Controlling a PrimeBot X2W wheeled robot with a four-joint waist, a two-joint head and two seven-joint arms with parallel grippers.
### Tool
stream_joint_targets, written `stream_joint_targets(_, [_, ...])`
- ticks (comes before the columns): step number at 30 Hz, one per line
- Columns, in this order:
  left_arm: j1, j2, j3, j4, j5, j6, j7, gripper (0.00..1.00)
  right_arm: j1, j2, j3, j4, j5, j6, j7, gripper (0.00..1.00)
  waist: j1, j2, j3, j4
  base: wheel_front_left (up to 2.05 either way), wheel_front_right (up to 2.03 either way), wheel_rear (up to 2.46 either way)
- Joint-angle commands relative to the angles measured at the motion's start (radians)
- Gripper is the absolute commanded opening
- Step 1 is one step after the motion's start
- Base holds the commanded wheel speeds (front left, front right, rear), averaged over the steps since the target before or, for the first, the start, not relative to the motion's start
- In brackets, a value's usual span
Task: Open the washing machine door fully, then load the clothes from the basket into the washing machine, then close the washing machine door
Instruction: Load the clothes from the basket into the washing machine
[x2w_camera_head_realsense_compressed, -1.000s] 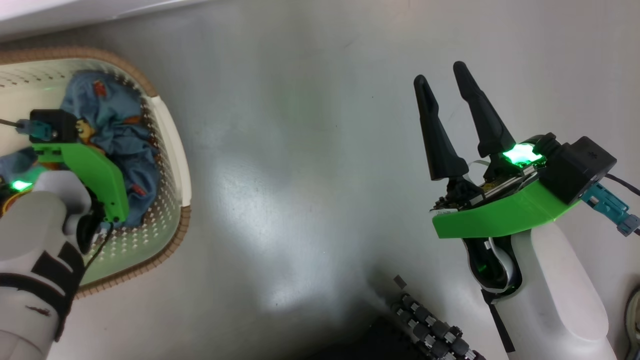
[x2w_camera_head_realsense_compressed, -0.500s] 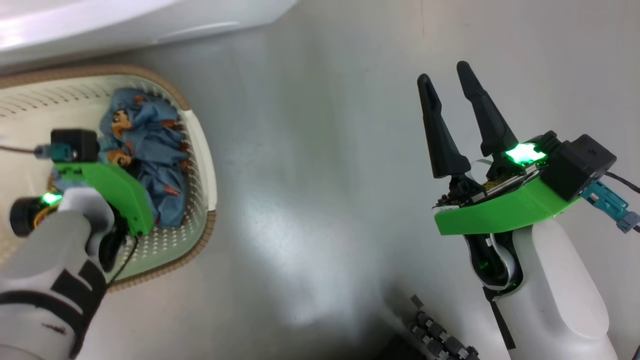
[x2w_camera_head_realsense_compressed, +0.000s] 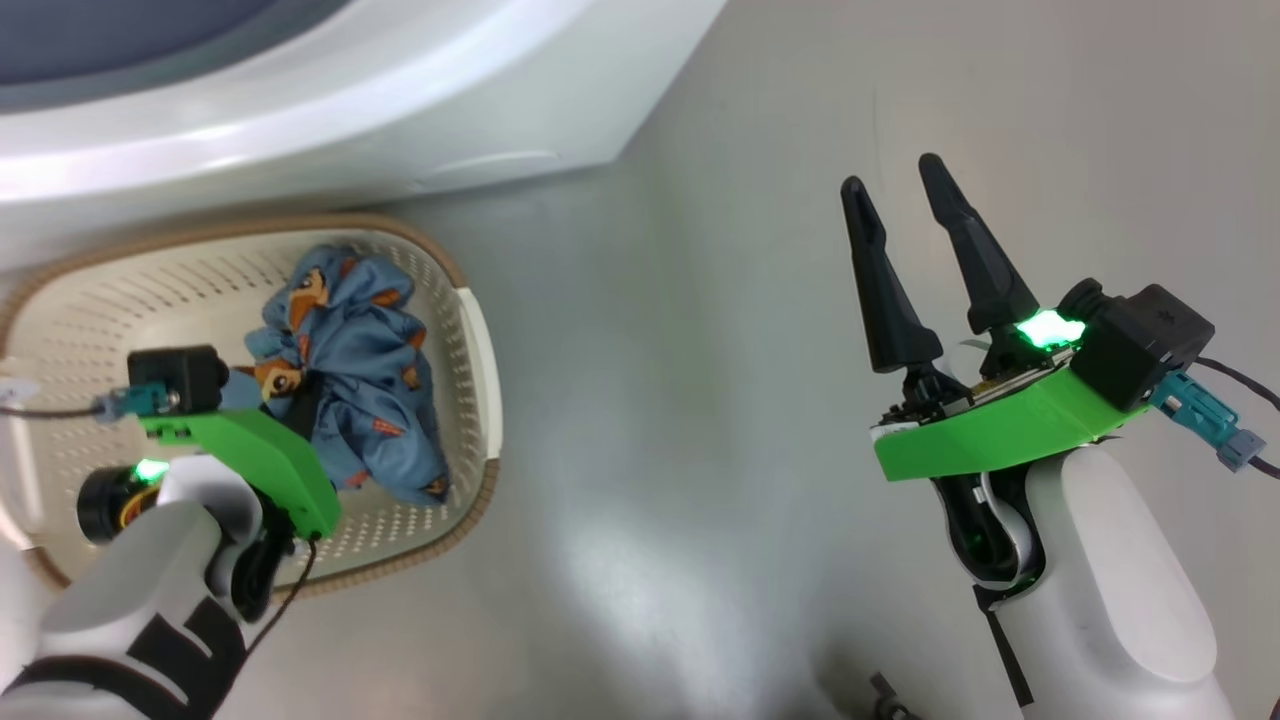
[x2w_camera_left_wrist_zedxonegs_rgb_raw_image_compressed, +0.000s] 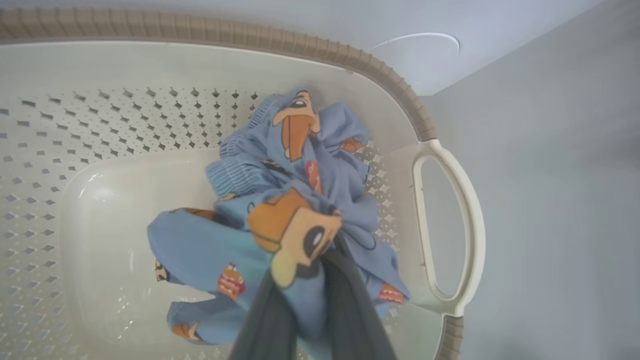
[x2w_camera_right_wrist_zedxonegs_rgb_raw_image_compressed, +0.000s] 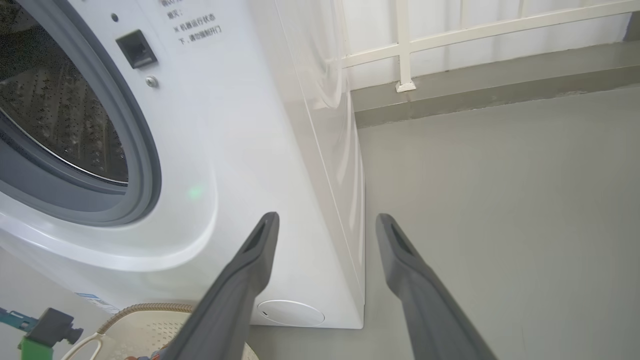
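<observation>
Down in the basket, towards the end with the white handle, the clothes are found: one crumpled bundle of light-blue fabric with orange-brown cartoon prints. The left pincer is pressed together on a fold near the top of that bundle, with a printed patch bunched right at its tips. The rest of the cloth is draped down and outward around it. Whether the lower folds rest on the basket floor or hang just off it cannot be told.

The fabric is judged to be light, soft and limp. No shape of its own will be kept once it is raised, so trailing ends should be expected to dangle and swing. A grip on a thick gathered fold is thought safer than one on a thin edge, from which the cloth could be pulled free. Snagging on the perforated wall or the brown rim is judged the likeliest trouble when the bundle is drawn up.

The basket is set on the grey floor just in front of the washing machine, whose steel drum is seen uncovered behind the blue-grey seal. The right pincer is spread and nothing is held in it — it is poised over bare floor, well apart from the basket.
</observation>
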Motion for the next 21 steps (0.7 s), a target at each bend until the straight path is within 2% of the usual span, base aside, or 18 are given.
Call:
stream_joint_targets(1, [0.025, 0.034, 0.015, -0.016, -0.013, -0.002, -0.017, 0.0, 0.04, 0.0, 0.014, -0.016, -0.007, 0.002, -0.005, 1.0, 0.0, -0.0001, -0.067, 0.045, 0.0, 0.0, 0.0])
stream_joint_targets(8, [0.073, 0.043, 0.005, -0.067, -0.037, -0.002, -0.064, 0.0, 0.068, -0.027, 0.012, 0.005, 0.002, 0.002, -0.005, 1.0, 0.0, -0.0001, -0.165, 0.078, 0.0, 0.0, 0.0])
stream_joint_targets(13, [0.111, 0.058, 0.032, -0.114, -0.039, -0.002, -0.075, 0.0, 0.09, -0.044, 0.014, 0.017, 0.013, 0.002, -0.005, 1.0, 0.0, -0.0001, -0.229, 0.097, 0.0, 0.0, 0.0])
stream_joint_targets(18, [0.168, 0.074, 0.13, -0.191, 0.0, -0.002, -0.076, 0.0, 0.118, -0.058, 0.018, 0.029, 0.024, 0.002, -0.005, 1.0, 0.0, -0.0001, -0.294, 0.113, 0.0, 0.0, 0.0])
stream_joint_targets(21, [0.239, 0.073, 0.243, -0.26, 0.06, -0.001, -0.076, 0.0, 0.141, -0.069, 0.021, 0.038, 0.032, 0.002, -0.005, 1.0, 0.0, -0.0001, -0.349, 0.122, 0.0, 0.0, 0.0])
